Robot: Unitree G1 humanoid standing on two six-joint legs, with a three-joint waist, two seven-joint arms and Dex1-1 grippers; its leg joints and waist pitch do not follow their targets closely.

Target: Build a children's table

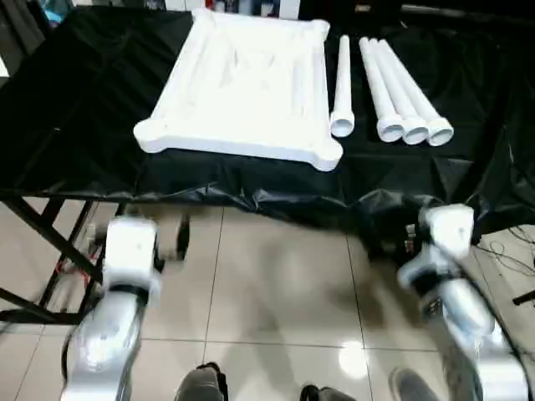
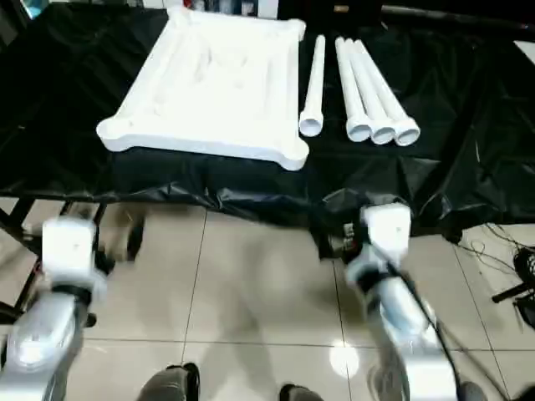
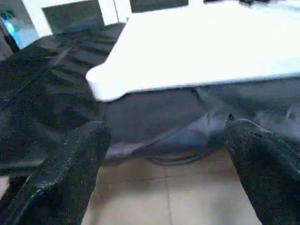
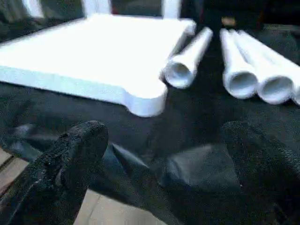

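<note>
Both grippers, left (image 3: 164, 168) and right (image 4: 164, 173), are spread wide and empty just in front of the black-draped table (image 1: 75, 109). The tabletop (image 1: 247, 83) lies upper centre, four legs (image 1: 393, 83) just right. A careless reach could probably roll the loose legs away.

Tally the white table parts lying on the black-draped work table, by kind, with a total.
Tabletop: 1
Legs: 4, one alone beside the tabletop, three side by side to its right
Total: 5 parts
</note>
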